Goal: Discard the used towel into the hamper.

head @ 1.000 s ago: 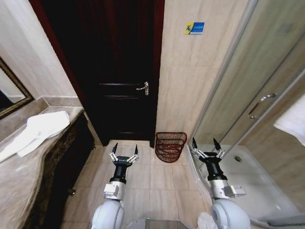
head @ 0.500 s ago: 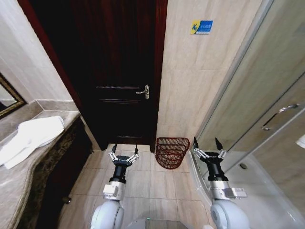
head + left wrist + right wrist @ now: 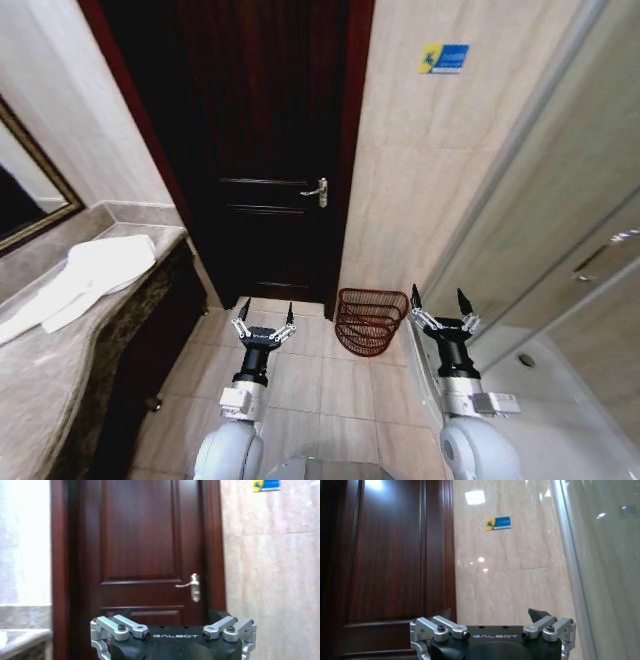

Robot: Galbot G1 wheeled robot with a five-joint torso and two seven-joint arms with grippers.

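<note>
A white used towel lies crumpled on the marble counter at the left. The hamper, a dark reddish-brown wire basket, stands on the tiled floor against the beige wall, right of the door. My left gripper is held out low in front of me, open and empty, left of the hamper. On the other side of the hamper my right gripper is also open and holds nothing. Both arms point forward at the same height.
A dark wooden door with a metal handle is shut straight ahead. A glass shower screen and white shower tray fill the right side. A mirror hangs above the counter. Tiled floor lies open between counter and shower.
The whole view has shifted as the camera turned slightly left; door, towel and hamper sit further right in the picture. Both grippers keep the same open pose.
</note>
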